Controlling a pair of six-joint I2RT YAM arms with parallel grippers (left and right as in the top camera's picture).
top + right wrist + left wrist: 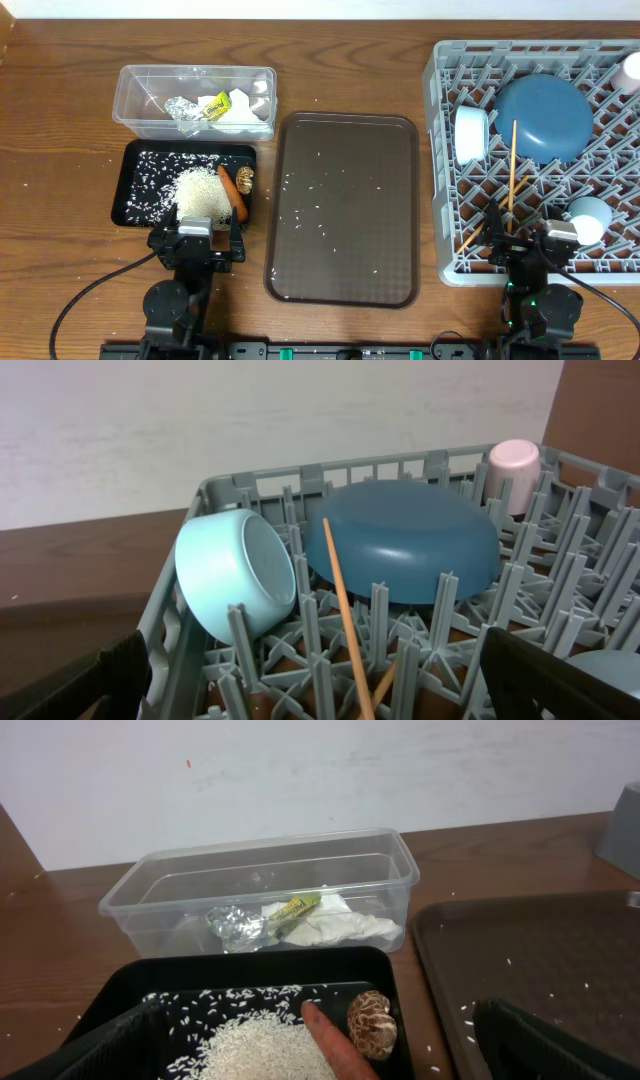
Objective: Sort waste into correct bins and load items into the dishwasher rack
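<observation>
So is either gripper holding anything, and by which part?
Nothing held: left gripper and right gripper are both open, fingers wide apart, gripping nothing.

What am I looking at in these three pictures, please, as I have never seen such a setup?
Two robot arms sit at a table. One picture looks down from above; the other two come from cameras on each wrist. The left gripper and right gripper are both open, holding nothing. A clear tub holds foil, a wrapper and a napkin; a black tray holds rice, a carrot and a brown lump. A brown tray lies between. The grey rack holds a blue dish, a white bowl, chopsticks, a pink cup and a blue cup.
</observation>
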